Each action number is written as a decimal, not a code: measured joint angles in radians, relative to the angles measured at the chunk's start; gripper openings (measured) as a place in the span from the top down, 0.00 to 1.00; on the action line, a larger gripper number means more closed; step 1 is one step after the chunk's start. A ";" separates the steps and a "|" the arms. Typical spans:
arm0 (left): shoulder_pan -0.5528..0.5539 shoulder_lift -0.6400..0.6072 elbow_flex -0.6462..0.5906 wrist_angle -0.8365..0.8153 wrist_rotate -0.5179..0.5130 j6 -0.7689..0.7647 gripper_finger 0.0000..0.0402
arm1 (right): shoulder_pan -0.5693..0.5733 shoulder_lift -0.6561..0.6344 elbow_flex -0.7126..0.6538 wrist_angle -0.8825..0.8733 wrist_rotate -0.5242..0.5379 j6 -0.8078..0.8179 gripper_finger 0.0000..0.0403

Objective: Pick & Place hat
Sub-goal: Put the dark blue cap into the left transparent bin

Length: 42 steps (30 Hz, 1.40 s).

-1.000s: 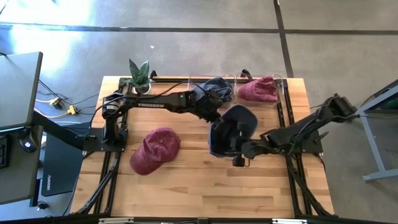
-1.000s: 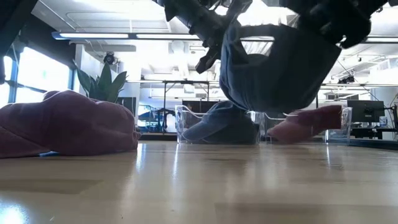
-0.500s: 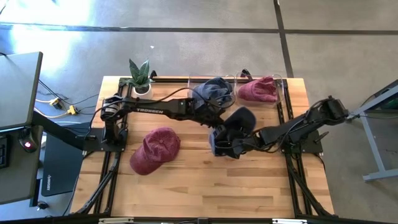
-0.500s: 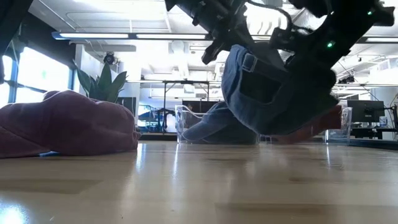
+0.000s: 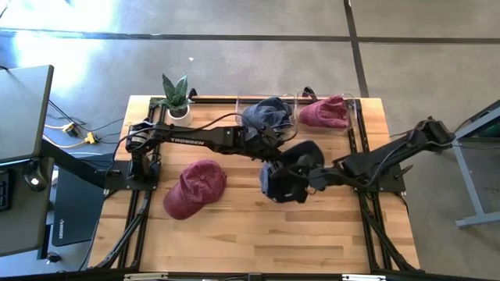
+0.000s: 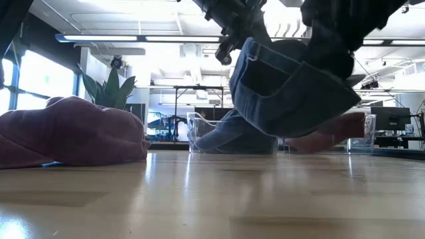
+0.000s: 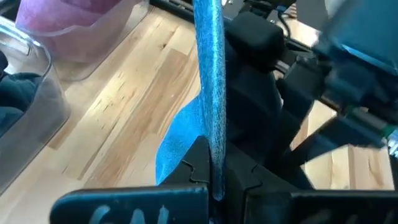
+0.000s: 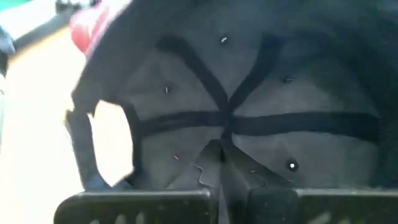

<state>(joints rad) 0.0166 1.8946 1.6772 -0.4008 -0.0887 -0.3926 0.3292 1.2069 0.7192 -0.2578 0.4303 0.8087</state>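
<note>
hanging above the table (image 5: pixel 234 234), the blue hat (image 5: pixel 287 173) is pinched by both arms' closed fingers (image 7: pixel 200 163).

A dark blue hat (image 5: pixel 287 173) hangs tilted above the table's middle, hollow inside showing.

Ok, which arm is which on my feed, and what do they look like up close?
Both arms are dark, slim, jointed tubes. The left arm carries white TROSSEN lettering along its long link and a loop of black cable near its base. The right arm shows no marking I can read. At each wrist, the black jaws have toothed inner edges, and a flat dark bar sits below them with faint pale lettering.
</note>
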 joint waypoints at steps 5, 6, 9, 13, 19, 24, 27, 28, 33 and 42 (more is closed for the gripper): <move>0.002 -0.001 0.000 0.020 -0.006 0.003 1.00 | 0.093 -0.018 -0.001 0.083 0.233 0.128 1.00; 0.002 -0.001 0.000 0.029 -0.007 0.002 1.00 | 0.109 -0.008 -0.001 0.116 0.257 0.103 1.00; 0.002 -0.002 0.000 0.053 0.017 -0.004 1.00 | 0.132 0.040 -0.001 0.157 0.258 -0.005 1.00; 0.003 -0.002 0.000 0.068 0.054 -0.004 1.00 | 0.135 0.112 -0.002 0.147 0.289 -0.134 1.00; 0.003 -0.002 0.000 0.091 0.157 -0.006 1.00 | 0.096 0.216 -0.002 0.130 0.359 -0.213 1.00; 0.000 -0.002 0.000 0.111 0.224 0.009 1.00 | 0.052 0.280 0.000 0.132 0.416 -0.237 1.00; -0.003 -0.001 0.000 0.112 0.257 0.025 1.00 | 0.030 0.297 0.000 0.131 0.429 -0.237 1.00; -0.003 -0.001 0.000 0.112 0.267 0.026 1.00 | 0.025 0.298 0.000 0.129 0.431 -0.236 1.00; -0.003 -0.001 0.000 0.081 0.245 0.023 1.00 | 0.034 0.277 0.001 0.123 0.453 -0.171 1.00; -0.007 0.012 -0.001 -0.099 0.130 0.054 1.00 | 0.089 0.224 0.022 0.005 0.428 0.000 1.00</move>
<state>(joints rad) 0.0094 1.9066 1.6764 -0.4996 0.0411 -0.3391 0.4179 1.4305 0.7414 -0.2524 0.8586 0.8084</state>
